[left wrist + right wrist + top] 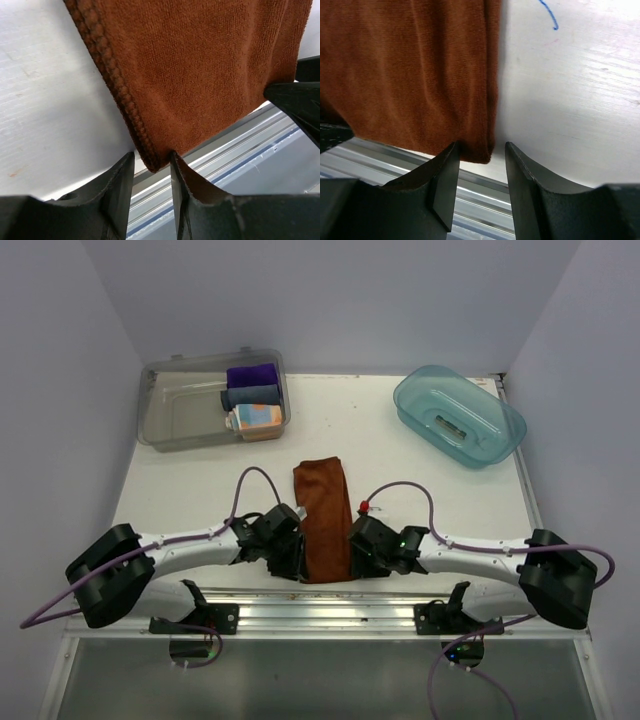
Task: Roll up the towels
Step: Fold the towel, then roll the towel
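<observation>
The rust-brown towel (322,520) lies as a long folded strip on the white table, its near end at the table's front edge. My left gripper (293,556) is open at the towel's near left corner (152,159), which sits between the fingertips. My right gripper (357,550) is open at the near right corner (477,152), which also sits between its fingertips. In the wrist views the towel (200,75) (410,70) fills only part of the upper frame. The patterned pale blue, orange and white towel (258,418) lies rolled in the clear bin (170,420).
The clear bin at the back left also holds a purple cloth (251,374) and a grey-blue cloth (250,397). A teal tub (458,416) stands at the back right. A metal rail (320,612) runs along the table's front edge, just below both grippers.
</observation>
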`<state>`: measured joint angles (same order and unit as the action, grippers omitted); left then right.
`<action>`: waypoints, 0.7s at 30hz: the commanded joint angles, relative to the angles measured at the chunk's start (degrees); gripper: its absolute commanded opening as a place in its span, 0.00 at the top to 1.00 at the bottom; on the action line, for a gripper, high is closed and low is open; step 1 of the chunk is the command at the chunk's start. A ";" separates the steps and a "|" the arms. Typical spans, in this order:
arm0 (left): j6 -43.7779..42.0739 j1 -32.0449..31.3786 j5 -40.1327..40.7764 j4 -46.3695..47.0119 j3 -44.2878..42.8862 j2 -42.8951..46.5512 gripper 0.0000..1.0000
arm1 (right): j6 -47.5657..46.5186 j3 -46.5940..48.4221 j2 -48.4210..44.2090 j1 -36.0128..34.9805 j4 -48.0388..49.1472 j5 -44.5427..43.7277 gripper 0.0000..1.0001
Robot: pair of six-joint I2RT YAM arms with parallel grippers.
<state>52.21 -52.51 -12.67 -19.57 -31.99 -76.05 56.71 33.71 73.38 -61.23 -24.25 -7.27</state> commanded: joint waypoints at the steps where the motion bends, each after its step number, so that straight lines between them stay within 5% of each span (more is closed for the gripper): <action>1: 1.76 -1.19 1.94 1.91 -0.62 -1.03 0.62 | -0.02 -0.66 0.88 -0.55 2.54 1.29 0.55; 4: 2.46 -1.72 2.64 2.25 -0.62 -1.20 0.68 | 0.24 -1.02 1.15 -0.82 2.98 1.38 0.60; 7: 2.64 -1.72 3.08 1.91 -0.97 -1.91 0.86 | 0.60 -1.11 0.36 -1.08 2.37 0.77 0.67; 8: 2.64 -1.80 3.52 1.38 -1.58 -1.99 0.99 | 0.77 -1.37 0.01 -1.08 2.28 0.24 0.69; 13: 3.08 -1.81 5.71 -0.55 -2.73 -0.77 1.00 | 1.13 -0.15 -1.05 -1.17 0.53 -2.66 0.96; 21: 3.69 -1.81 6.69 -3.44 -5.98 1.87 1.00 | 1.21 3.90 -0.96 -1.17 -1.94 -5.47 1.00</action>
<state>54.98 -54.08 -8.19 -21.34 -34.85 -76.01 57.47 34.61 73.23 -62.22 -24.08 -8.95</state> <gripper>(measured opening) 0.012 0.031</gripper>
